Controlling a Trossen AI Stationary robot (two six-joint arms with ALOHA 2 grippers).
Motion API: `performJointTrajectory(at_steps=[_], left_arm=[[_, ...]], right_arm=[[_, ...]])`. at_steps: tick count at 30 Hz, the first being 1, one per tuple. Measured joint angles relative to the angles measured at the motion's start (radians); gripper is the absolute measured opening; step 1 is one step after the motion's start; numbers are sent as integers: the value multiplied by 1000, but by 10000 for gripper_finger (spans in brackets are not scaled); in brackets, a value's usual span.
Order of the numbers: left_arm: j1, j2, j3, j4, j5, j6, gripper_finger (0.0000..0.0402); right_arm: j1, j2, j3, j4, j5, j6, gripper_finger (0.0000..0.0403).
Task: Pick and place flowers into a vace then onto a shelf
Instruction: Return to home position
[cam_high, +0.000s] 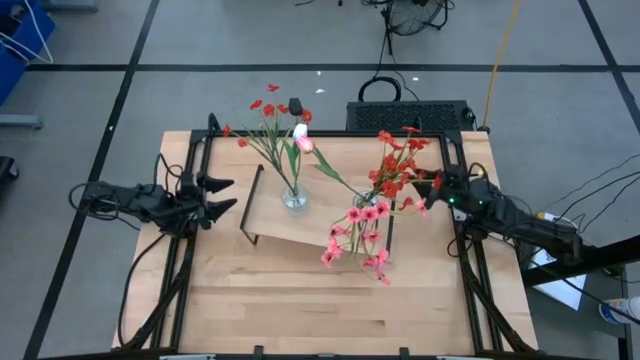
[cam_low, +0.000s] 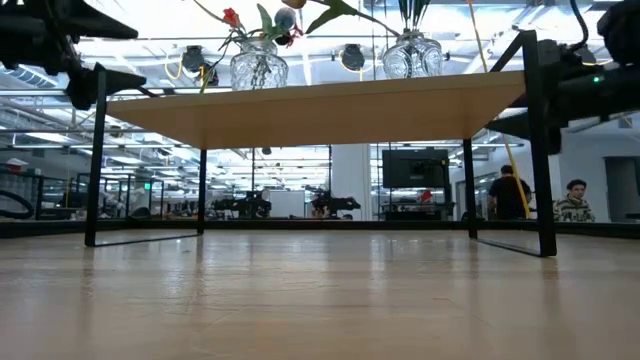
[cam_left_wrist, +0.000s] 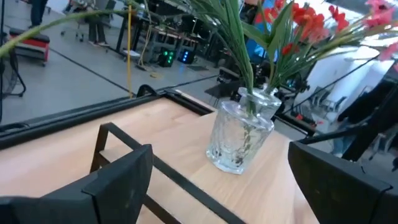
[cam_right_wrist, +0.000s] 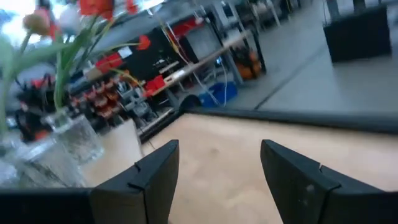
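Grey flooring marked with dark tape lines (cam_high: 100, 130) surrounds the wooden tabletop (cam_high: 300, 310), and the low view shows a workshop hall behind it with two people (cam_low: 515, 190) far off at the right. At the table's left side, the left gripper (cam_high: 222, 195) sits just beside the left end of the shelf (cam_high: 300, 228) without touching it. Its fingers (cam_left_wrist: 118, 180) are spread wide and hold nothing. The shelf stands mid-table, its light-wood board carried on thin black end frames; in the low view the board (cam_low: 320, 105) spans the picture with both vases on top. The left vase (cam_high: 294, 197), clear glass, stands upright on the left half of the board and holds stems with small red blossoms and a white and a dark tulip (cam_high: 301, 137). The right vase (cam_high: 360, 213) stands upright toward the right end of the board and holds the remaining flowers (cam_high: 395, 165): the white-pink tulip, red blossoms reaching toward the right arm and pink ones hanging over the board's near edge. At the table's right side, the right gripper (cam_high: 428, 192) sits just beside the right end of the shelf, close to the red blossoms. Its wrist view shows the two dark fingers (cam_right_wrist: 155, 171) parted, with bare tabletop between them and nothing gripped.
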Motion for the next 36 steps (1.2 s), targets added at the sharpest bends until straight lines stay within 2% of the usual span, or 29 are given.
performJointTrajectory(at_steps=[4,7,16,36], left_arm=[[0,1,-14,-9,-3,9,379],[0,2,-13,-17,-9,20,379],[0,7,-13,-26,-2,32,379],[0,8,-13,-26,-1,32,379]], right_arm=[[-1,10,-9,54,-1,-193,220],[-1,10,-10,73,-3,-277,220],[-1,11,-12,159,1,-276,220],[-1,12,-13,159,1,-276,220]])
